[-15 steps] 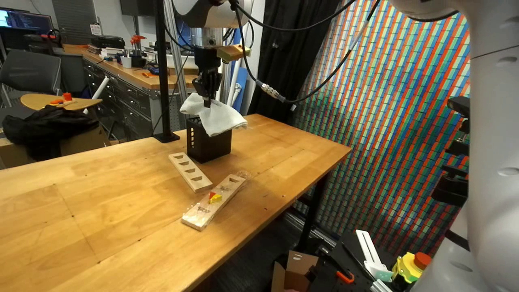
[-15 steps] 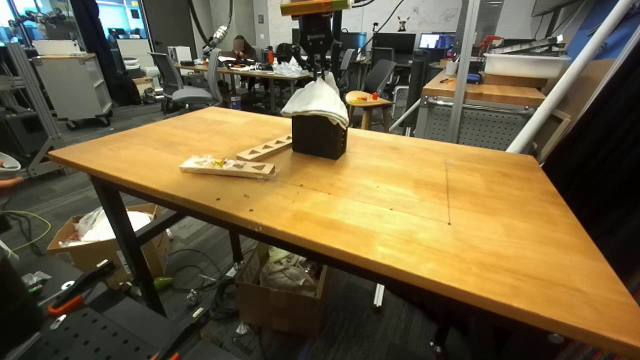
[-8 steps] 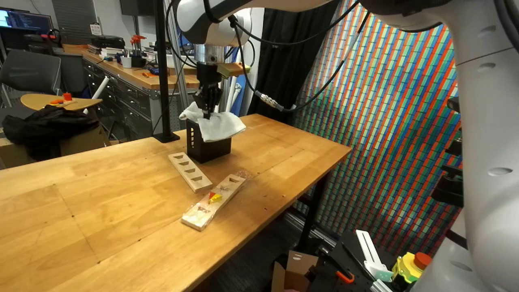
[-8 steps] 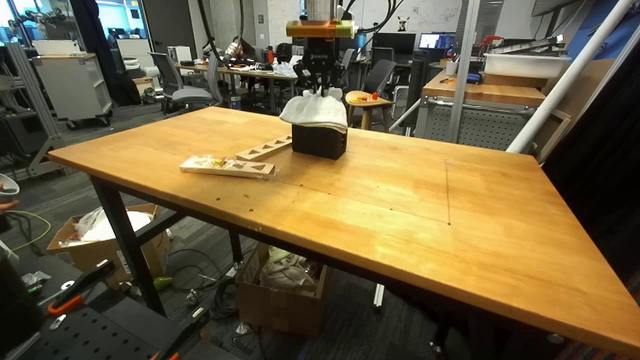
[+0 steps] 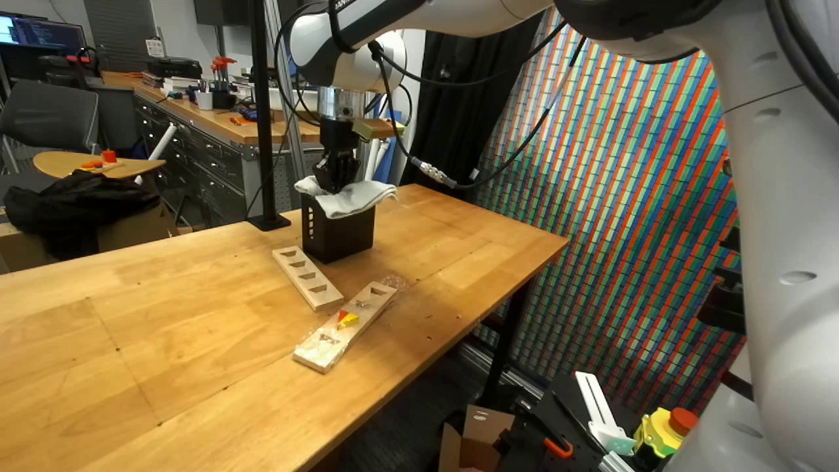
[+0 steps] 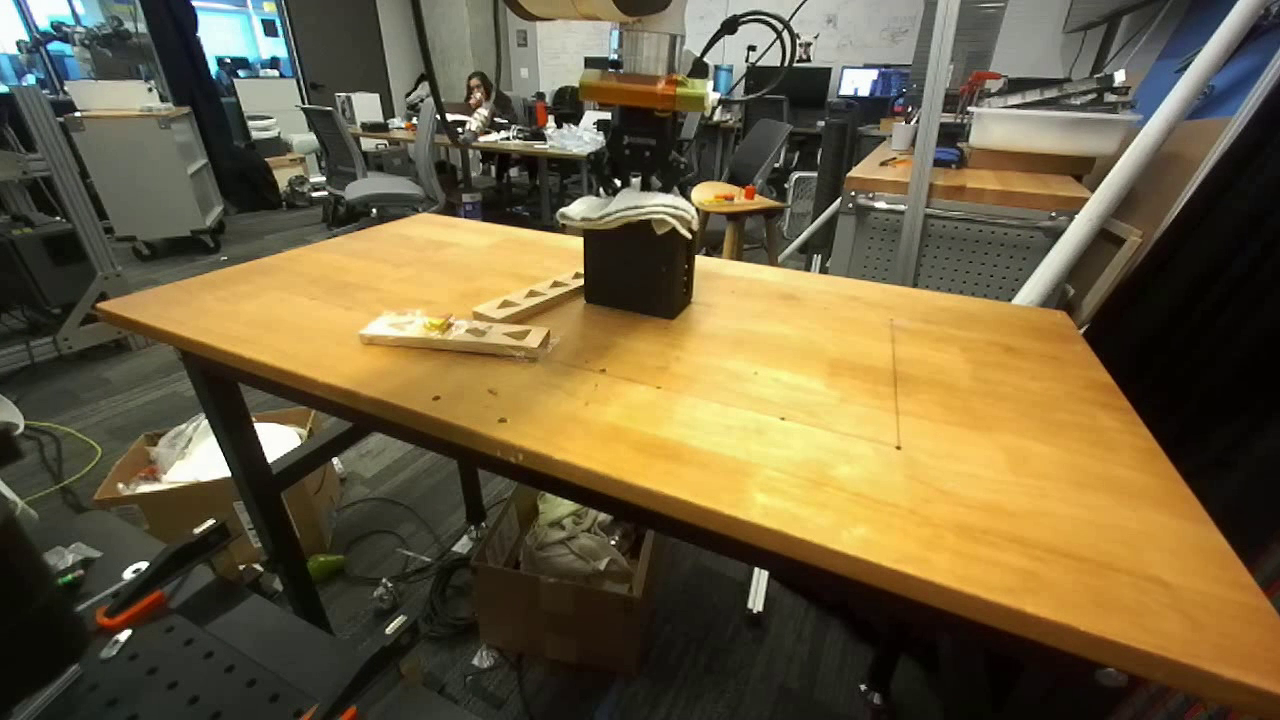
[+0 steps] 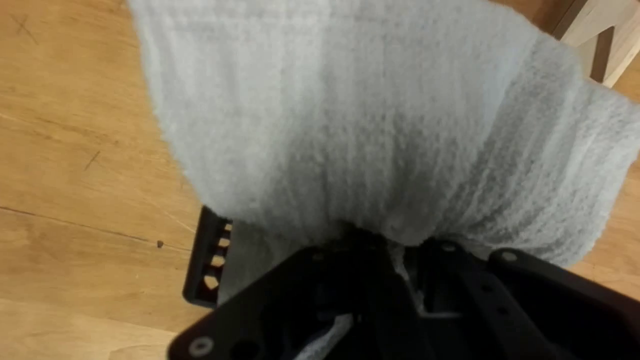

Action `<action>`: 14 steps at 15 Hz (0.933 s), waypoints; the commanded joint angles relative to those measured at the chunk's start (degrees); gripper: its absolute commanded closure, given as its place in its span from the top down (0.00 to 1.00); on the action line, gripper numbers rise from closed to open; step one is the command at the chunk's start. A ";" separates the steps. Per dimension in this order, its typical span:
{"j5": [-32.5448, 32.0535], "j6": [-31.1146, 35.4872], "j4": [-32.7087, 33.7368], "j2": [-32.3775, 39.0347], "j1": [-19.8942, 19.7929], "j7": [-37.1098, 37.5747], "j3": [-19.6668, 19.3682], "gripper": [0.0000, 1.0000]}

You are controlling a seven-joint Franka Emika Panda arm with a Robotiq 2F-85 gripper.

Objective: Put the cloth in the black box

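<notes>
The black box (image 5: pixel 339 237) stands upright on the table, also in an exterior view (image 6: pixel 638 272); part of its slotted wall shows in the wrist view (image 7: pixel 196 272). The white cloth (image 5: pixel 359 198) lies across the box's open top and overhangs its rim, as an exterior view (image 6: pixel 630 211) also shows. In the wrist view the cloth (image 7: pixel 345 100) covers most of the opening. My gripper (image 5: pixel 335 188) points down over the box, its fingertips sunk in the cloth's middle. In the wrist view my gripper (image 7: pixel 401 244) is dark, its fingers close together with cloth bunched between them. The box's inside is hidden.
Two pale wooden strips with holes, one bare (image 5: pixel 308 278) and one in clear wrap (image 5: pixel 344 328), lie on the table (image 5: pixel 196 314) near the box. A black post (image 5: pixel 263 131) rises from the table edge behind the box.
My gripper has moved down to the box's top with the cloth. The cloth's middle has sunk toward the opening, and its overhanging edges now lie flatter and higher on the rim.
</notes>
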 commanded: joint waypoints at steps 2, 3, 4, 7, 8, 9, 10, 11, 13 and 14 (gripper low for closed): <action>3.29 -0.47 1.00 3.35 -1.59 -3.13 1.18 0.04; 3.69 -0.72 1.21 3.96 -1.74 -3.43 1.27 0.04; 4.08 -0.95 1.36 4.51 -1.88 -3.84 1.42 0.04; 4.69 -1.44 1.88 5.98 -2.10 -4.58 1.67 0.04; 4.69 -1.53 2.11 6.27 -2.14 -4.77 1.71 0.04; 4.52 -1.85 2.44 6.05 -2.12 -4.76 1.65 0.04; 4.43 -1.76 2.43 5.78 -2.11 -4.77 1.62 0.04; 4.21 -1.69 2.38 5.44 -2.04 -4.68 1.50 0.04; 3.47 -1.19 2.07 4.09 -1.69 -4.08 1.13 0.04; 3.10 -1.11 2.01 3.58 -1.53 -3.86 0.96 0.04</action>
